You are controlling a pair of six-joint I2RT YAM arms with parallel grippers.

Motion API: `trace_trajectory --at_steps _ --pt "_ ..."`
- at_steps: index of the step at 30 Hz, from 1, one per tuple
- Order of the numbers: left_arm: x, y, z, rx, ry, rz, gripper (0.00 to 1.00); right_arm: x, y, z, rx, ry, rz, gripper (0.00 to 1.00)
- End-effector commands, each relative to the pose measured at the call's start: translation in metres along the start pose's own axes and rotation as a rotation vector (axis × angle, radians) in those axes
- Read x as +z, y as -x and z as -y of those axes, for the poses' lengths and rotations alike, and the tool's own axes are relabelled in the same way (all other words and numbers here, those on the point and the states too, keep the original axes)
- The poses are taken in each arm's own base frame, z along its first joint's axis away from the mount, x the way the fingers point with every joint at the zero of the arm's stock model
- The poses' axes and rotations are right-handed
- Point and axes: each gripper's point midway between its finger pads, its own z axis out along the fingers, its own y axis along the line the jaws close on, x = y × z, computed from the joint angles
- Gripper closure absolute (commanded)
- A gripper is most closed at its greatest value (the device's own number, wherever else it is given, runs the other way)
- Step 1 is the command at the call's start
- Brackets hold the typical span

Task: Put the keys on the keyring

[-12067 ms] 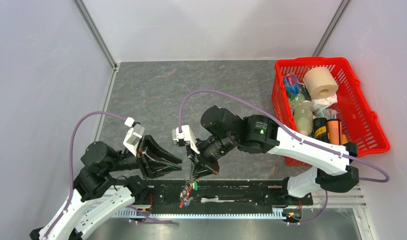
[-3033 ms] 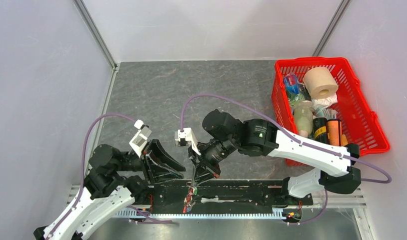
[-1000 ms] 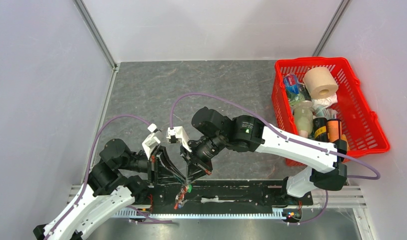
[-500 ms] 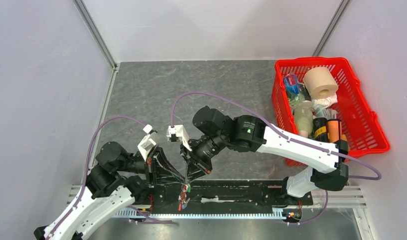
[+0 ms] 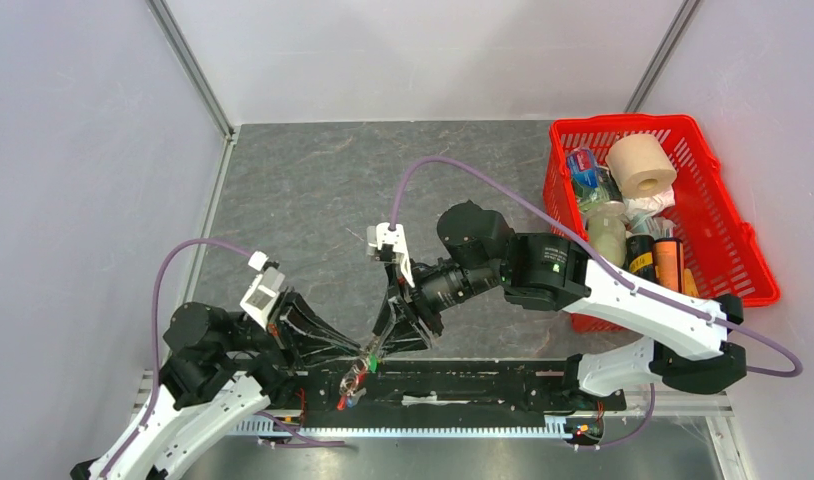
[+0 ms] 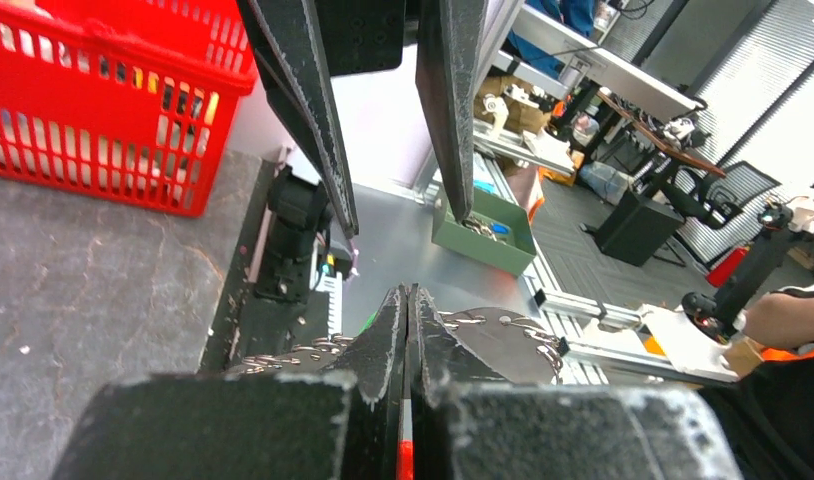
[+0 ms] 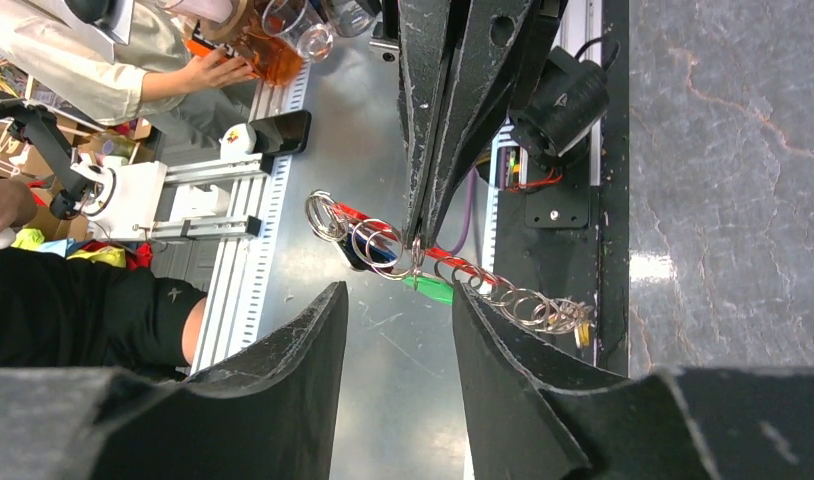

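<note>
Worktop (image 5: 313, 190) of grey stone pattern, seen from overhead, carries one red plastic basket (image 5: 558, 190) at 2 o'clock. Two arms meet at 6 o'clock. The left tool (image 5: 361, 362) is clamped on the thin silver keyring with chain and flat red fob (image 5: 351, 380), over the black base rail (image 5: 463, 380). The right tool (image 5: 383, 345) sits just beside it at 1 o'clock.

In the left wrist view, its two fingers (image 6: 388, 330) press together with chain links on both sides. The right tool's two fingers (image 6: 303, 110) stand spread above, holding nothing.

In the right wrist view, of the tiny metal keys (image 7: 433, 288) one green-headed one hangs at the rings. The rest cannot be counted.
</note>
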Motion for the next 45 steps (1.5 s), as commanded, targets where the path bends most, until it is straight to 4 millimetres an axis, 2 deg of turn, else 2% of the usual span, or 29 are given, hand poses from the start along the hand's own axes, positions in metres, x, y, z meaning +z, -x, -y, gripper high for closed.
trace_trajectory --at_steps 1,3,10,26,34,42,45 --pt "-0.001 0.035 0.014 0.115 -0.016 0.135 0.98 -0.001 0.015 -0.001 -0.023 -0.004 0.061 0.5" --pt "-0.001 0.043 0.018 0.14 -0.029 0.175 0.98 0.0 0.016 0.0 -0.022 -0.009 0.063 0.52" --pt "-0.001 0.055 0.021 0.169 -0.036 0.233 0.98 -0.001 0.023 0.0 -0.022 -0.013 0.085 0.57" --pt "0.0 0.057 0.02 0.165 -0.04 0.246 0.98 -0.001 0.039 -0.004 -0.033 -0.005 0.146 0.67" --pt "-0.002 0.061 0.02 0.172 -0.027 0.272 0.98 0.001 0.035 -0.006 -0.028 0.012 0.132 0.77" --pt "-0.004 0.068 0.018 0.183 -0.004 0.31 0.98 0.004 0.031 -0.007 -0.024 0.026 0.122 1.0" --pt "-0.004 0.069 0.018 0.184 -0.002 0.32 0.98 0.003 0.032 -0.008 -0.025 0.03 0.135 1.0"
